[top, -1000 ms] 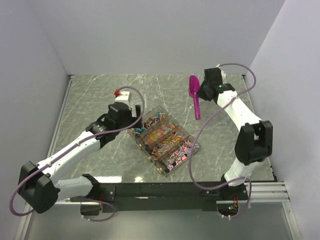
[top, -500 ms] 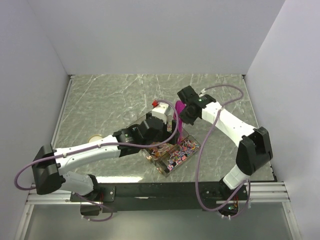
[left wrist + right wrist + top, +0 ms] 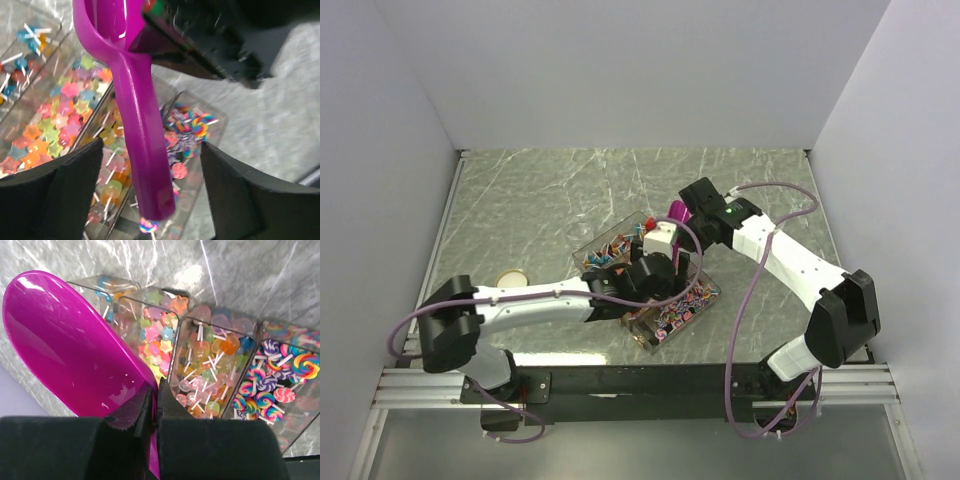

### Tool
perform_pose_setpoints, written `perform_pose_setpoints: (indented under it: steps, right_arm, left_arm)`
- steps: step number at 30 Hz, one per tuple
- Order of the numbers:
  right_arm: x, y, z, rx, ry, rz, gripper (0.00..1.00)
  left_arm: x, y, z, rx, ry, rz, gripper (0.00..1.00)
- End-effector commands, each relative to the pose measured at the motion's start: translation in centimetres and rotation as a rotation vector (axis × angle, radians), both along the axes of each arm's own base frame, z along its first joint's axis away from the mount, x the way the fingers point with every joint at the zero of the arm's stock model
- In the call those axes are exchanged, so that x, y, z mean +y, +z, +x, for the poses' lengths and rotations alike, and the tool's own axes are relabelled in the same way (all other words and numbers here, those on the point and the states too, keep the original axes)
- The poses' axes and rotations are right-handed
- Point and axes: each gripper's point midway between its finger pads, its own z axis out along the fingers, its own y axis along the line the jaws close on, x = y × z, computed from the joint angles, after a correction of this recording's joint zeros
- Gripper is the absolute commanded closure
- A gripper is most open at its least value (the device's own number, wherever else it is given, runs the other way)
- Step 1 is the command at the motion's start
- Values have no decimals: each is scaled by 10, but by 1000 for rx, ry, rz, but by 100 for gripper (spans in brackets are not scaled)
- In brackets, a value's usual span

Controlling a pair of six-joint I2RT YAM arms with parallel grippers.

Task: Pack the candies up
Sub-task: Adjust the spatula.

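- Since the earlier frames the left arm has stretched further right across the table (image 3: 520, 200), and the scoop (image 3: 70, 340) has come from the far right to above the tray (image 3: 705, 292).
- Far left, a round tan lid (image 3: 512, 279) lies flat on the table, well apart from the tray.
- The left claw (image 3: 150, 150) stands wide, one finger on each side of the scoop's handle, with a gap on both sides.
- The candies (image 3: 202, 365) lie in the clear tray's side-by-side compartments: stars, pale lollipops, and rainbow swirls in the right-hand one.
- The magenta scoop hangs tilted over the tray; its bowl looks bare.
- The right claw (image 3: 155, 400) is pinched narrow on the scoop just behind the bowl.
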Motion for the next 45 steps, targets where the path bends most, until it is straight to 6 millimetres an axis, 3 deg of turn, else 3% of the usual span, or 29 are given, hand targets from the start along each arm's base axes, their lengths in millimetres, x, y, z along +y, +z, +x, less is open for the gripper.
perform_pose_setpoints:
  steps: [1, 2, 4, 5, 7, 11, 13, 14, 16, 18, 21, 24, 25, 27, 31, 32, 33, 36, 40, 45]
  right_arm:
    - [5, 11, -1, -34, -30, 52, 100]
    - [6, 11, -2, -31, -29, 54, 100]
    - [6, 10, -3, -27, -34, 49, 100]
    - [6, 9, -4, -22, -34, 45, 100]
    - [7, 9, -3, -24, -29, 50, 100]
    - [9, 9, -3, -28, -20, 58, 100]
    - [11, 10, -2, -38, -5, 60, 100]
    - [11, 11, -3, -40, 2, 63, 97]
    - [13, 12, -2, -60, 25, 71, 83]
    - [16, 18, -1, -111, 65, 94, 69]
    - [14, 30, -2, -194, 100, 115, 34]
    - [6, 47, -3, -281, 137, 108, 13]
    - [2, 56, -4, -317, 147, 115, 9]
    - [-4, 58, -5, -351, 193, 109, 2]
    - [-16, 78, -7, -499, 322, 160, 0]
    - [-19, 76, -7, -546, 370, 152, 0]
    - [-33, 78, -1, -577, 360, 147, 0]
    - [-42, 85, -6, -653, 475, 142, 0]
    - [-41, 84, -7, -679, 646, 153, 3]
    - [-20, 93, -19, -738, 836, 233, 9]
  left_arm:
    - [-3, 5, 5, -30, 71, 15, 18]
    - [-3, 4, 6, -45, 86, 30, 25]
    - [-1, -5, 6, -49, 97, 75, 27]
    - [-1, -4, 7, -59, 106, 86, 36]
    - [-2, -9, 6, -61, 105, 109, 44]
    - [-3, -8, 4, -67, 105, 117, 75]
    - [-2, -8, 4, -66, 105, 114, 86]
    - [-1, -9, 3, -62, 107, 114, 94]
    - [1, -5, 2, -64, 109, 103, 99]
    - [5, -2, 0, -66, 104, 93, 99]
    - [8, 5, -1, -78, 93, 78, 99]
    - [12, 10, -4, -91, 74, 74, 99]
    - [14, 9, -4, -92, 68, 72, 99]
    - [16, 13, -4, -93, 37, 59, 99]
    - [21, 10, -7, -71, -66, 37, 99]
    - [25, 18, -4, -87, -95, 24, 99]
    - [22, 18, -10, -71, -160, 10, 99]
    - [30, 28, -16, -69, -264, -22, 99]
    - [38, 34, -27, -51, -391, -79, 99]
    - [41, 32, -40, -9, -501, -90, 99]
